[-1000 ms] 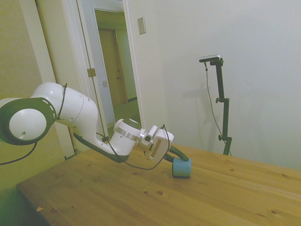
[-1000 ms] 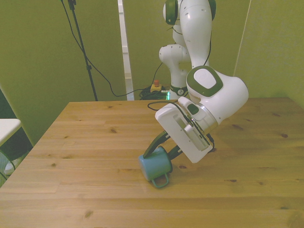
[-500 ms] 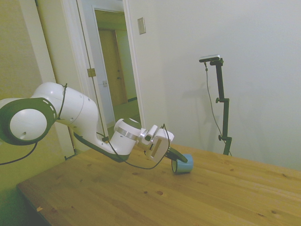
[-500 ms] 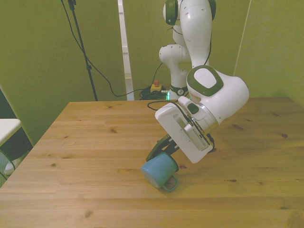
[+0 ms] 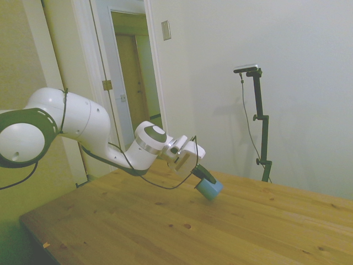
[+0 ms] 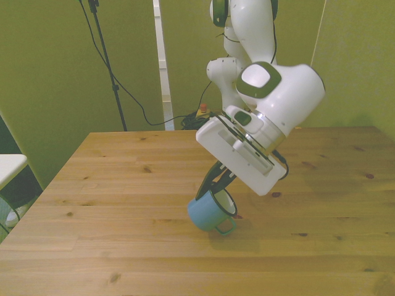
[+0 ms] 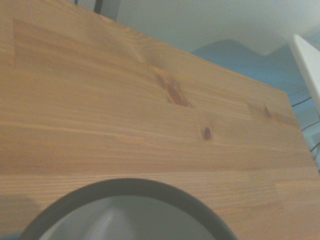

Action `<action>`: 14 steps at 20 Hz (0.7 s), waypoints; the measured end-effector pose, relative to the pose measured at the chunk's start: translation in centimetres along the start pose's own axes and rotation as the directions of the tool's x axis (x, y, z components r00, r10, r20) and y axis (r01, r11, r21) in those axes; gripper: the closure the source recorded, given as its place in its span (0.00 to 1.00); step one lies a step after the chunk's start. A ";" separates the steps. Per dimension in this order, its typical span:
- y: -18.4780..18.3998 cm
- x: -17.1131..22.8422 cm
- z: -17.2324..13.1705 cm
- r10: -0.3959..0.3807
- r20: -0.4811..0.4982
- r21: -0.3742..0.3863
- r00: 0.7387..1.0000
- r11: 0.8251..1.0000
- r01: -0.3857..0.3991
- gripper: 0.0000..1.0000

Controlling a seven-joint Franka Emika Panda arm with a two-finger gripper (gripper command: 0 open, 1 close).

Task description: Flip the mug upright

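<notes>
Above the desk (image 6: 111, 203): mug (image 6: 208, 213) tilted, mid-flip.
Gripper (image 6: 217, 188) pinching the rim; next, rotate further upright and set down.

Side, front views share table (image 5: 165, 232) (wrist close on mug (image 7: 130, 212)).

Pretty much the whole tabletop (image 6: 111, 185) is open wood, so there's room to pass on every side. Only thing sitting in the middle is the mug (image 6: 212, 211), tilted and held just off the wood by the gripper (image 6: 217, 184), arm angling down over it
</notes>
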State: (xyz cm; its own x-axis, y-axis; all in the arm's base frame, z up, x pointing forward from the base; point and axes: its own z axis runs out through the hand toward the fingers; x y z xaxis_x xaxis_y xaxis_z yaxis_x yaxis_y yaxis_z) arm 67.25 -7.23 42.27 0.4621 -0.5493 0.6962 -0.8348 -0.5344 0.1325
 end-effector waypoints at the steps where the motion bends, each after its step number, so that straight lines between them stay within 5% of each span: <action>1: 0.6 0.7 -0.9 0.015 0.040 0.032 0.999 0.999 -0.016 1.00; 5: 2.2 0.6 -3.3 0.044 0.187 0.134 0.981 0.989 -0.070 1.00; 14: 4.5 -0.4 -3.9 0.047 0.504 0.271 0.863 0.940 -0.209 1.00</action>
State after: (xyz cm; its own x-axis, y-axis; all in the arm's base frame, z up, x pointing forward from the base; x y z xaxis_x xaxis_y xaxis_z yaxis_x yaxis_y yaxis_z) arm 62.14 -6.92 45.34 0.5103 -0.8224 0.2514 -0.7999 -0.5613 -0.2126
